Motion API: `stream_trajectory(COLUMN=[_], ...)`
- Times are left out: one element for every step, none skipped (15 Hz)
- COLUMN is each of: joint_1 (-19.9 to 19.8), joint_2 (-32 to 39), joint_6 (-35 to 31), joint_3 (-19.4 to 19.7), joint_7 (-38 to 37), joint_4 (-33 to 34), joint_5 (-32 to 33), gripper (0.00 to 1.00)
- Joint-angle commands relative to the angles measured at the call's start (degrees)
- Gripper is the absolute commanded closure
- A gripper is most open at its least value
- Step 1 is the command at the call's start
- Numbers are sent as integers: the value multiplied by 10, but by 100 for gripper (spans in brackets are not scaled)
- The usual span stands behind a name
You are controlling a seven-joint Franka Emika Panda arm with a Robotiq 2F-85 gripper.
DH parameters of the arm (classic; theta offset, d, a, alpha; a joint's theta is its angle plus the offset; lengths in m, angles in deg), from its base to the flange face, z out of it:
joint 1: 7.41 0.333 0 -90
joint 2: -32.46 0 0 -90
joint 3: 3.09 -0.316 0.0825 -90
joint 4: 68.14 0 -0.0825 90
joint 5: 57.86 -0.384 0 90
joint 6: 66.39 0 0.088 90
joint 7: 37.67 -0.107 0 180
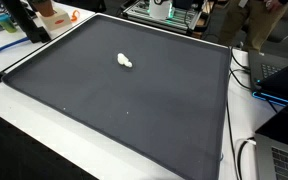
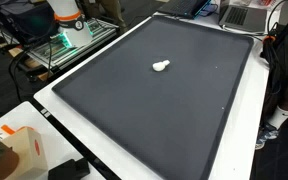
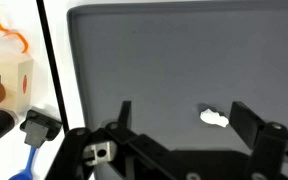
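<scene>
A small white lumpy object (image 3: 214, 118) lies on a large dark grey mat (image 3: 154, 50). In the wrist view my gripper (image 3: 184, 108) hangs above the mat with its two black fingers spread wide and nothing between them. The white object sits just inside the right finger (image 3: 248, 120), well below it on the mat. Both exterior views show the same white object (image 1: 125, 61) (image 2: 161, 67) alone on the mat (image 1: 134, 110) (image 2: 164, 120). The gripper itself does not show in either exterior view.
A white table (image 2: 94, 150) frames the mat. A pale wooden box (image 3: 9, 75) (image 2: 24, 150), an orange item and a blue-handled tool (image 3: 26, 160) lie off one edge. A laptop (image 1: 284, 80) and cables (image 1: 246, 150) sit along another side.
</scene>
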Motion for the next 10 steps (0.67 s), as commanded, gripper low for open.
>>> stream_trajectory(joint_1=[1,1,1,1,1,1,1,1,1,6], joint_2=[0,0,0,0,0,0,0,0,0,-8], joint_6=[2,2,2,2,2,2,2,2,2,-25], joint_3=[1,1,1,1,1,1,1,1,1,-8], joint_7=[-1,-1,-1,-1,-1,-1,-1,-1,-1,-18], joint_4=[1,1,1,1,1,1,1,1,1,-15], joint_5=[0,0,0,0,0,0,0,0,0,-10], gripper=[0,0,0,0,0,0,0,0,0,0])
